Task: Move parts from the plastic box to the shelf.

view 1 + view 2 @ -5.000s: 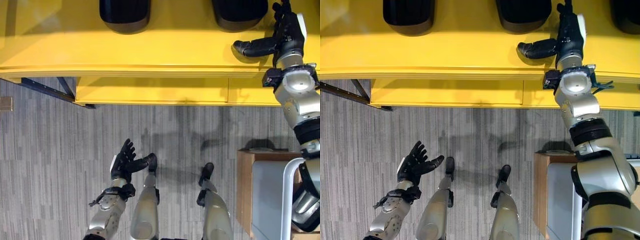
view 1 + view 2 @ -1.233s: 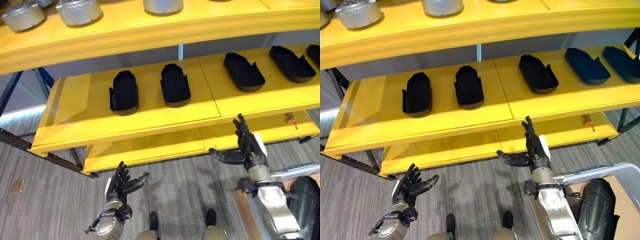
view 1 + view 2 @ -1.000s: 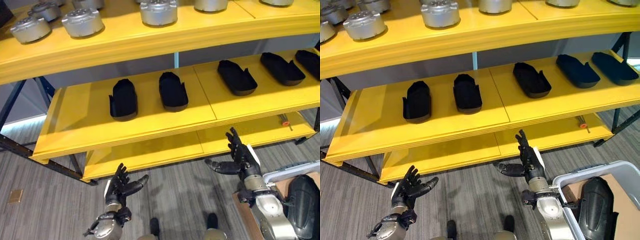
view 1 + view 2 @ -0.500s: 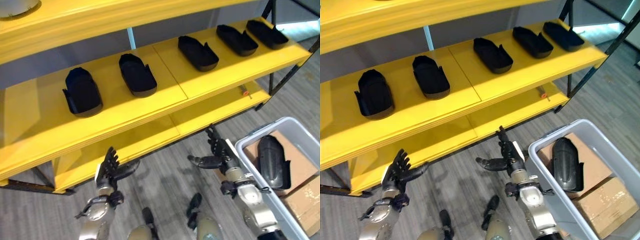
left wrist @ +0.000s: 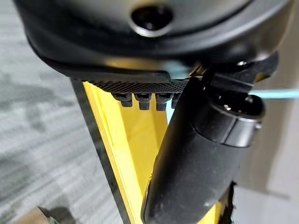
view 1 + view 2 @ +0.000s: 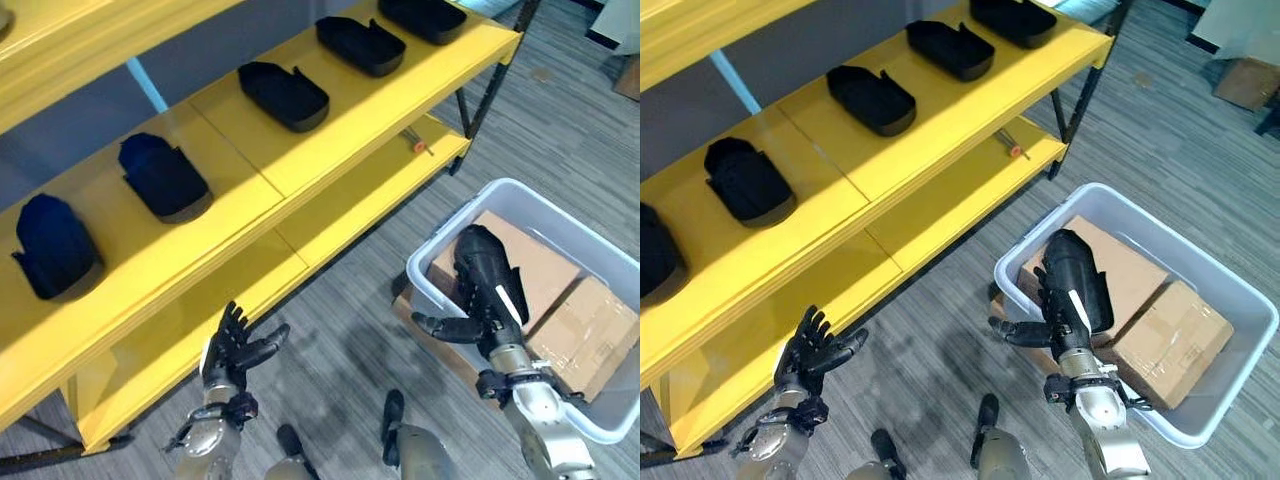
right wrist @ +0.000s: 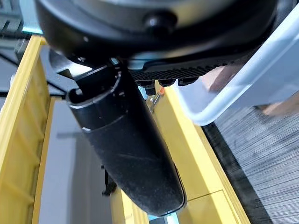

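Two yellow shelf boards (image 6: 330, 130) run diagonally from lower left to upper right of the frame, the biggest thing in the head views. On the upper board sit five black parts in a row: far left one (image 6: 52, 245), next (image 6: 165, 177), middle one (image 6: 285, 95), then (image 6: 362, 45), and one cut by the top edge (image 6: 425, 15). The lower board (image 6: 400, 170) carries a small orange-tipped tool (image 6: 417, 143) near its right end.

Grey striped floor (image 6: 1200, 170) takes up the right and bottom of the frame. On a cardboard carton, right of centre, stands the plastic box (image 6: 1230, 290), pale grey, close to the shelf's front leg. Inside it lie two cardboard cartons (image 6: 1170, 340), and one black part (image 6: 1080, 275) rests on the carton at the box's left end.

My right hand (image 6: 1055, 318) is at lower centre-right, at the box's near rim and overlapping the black part in view; fingers straight, thumb out to the left, holding nothing. I cannot tell whether it touches the part. Its wrist view shows the thumb (image 7: 126, 149) extended, box wall beside it.

My left hand (image 6: 232, 350) is at lower left over the floor in front of the lower board, fingers spread and relaxed, holding nothing.
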